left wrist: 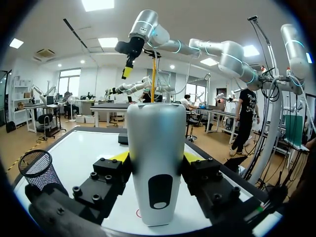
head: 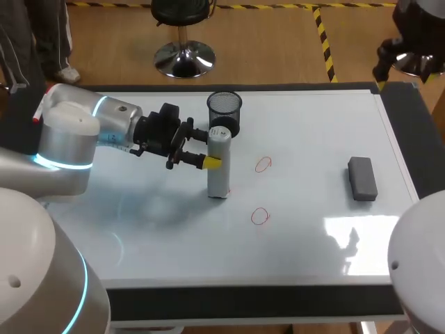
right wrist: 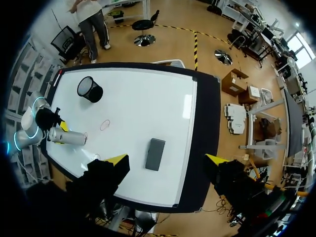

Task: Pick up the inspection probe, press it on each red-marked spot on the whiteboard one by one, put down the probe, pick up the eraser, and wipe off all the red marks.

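The inspection probe point(head: 219, 163), a silver-white cylinder, stands upright with its foot on the whiteboard point(head: 306, 125). My left gripper point(head: 213, 162) is shut on its middle from the left. In the left wrist view the probe point(left wrist: 155, 163) sits between both yellow-tipped fingers point(left wrist: 120, 157). A trace of red point(left wrist: 139, 213) shows at its base. Two red circles point(head: 263, 164) point(head: 259, 216) lie right of it. The grey eraser point(head: 362, 178) lies flat at the right. My right gripper point(right wrist: 166, 160) hangs open high over the board, with the eraser point(right wrist: 155, 154) far below.
A black mesh cup point(head: 224, 111) stands just behind the probe, close to the left gripper. The whiteboard's dark frame point(head: 410, 160) runs along its right edge. My right arm's body point(head: 417, 271) bulks at the front right corner.
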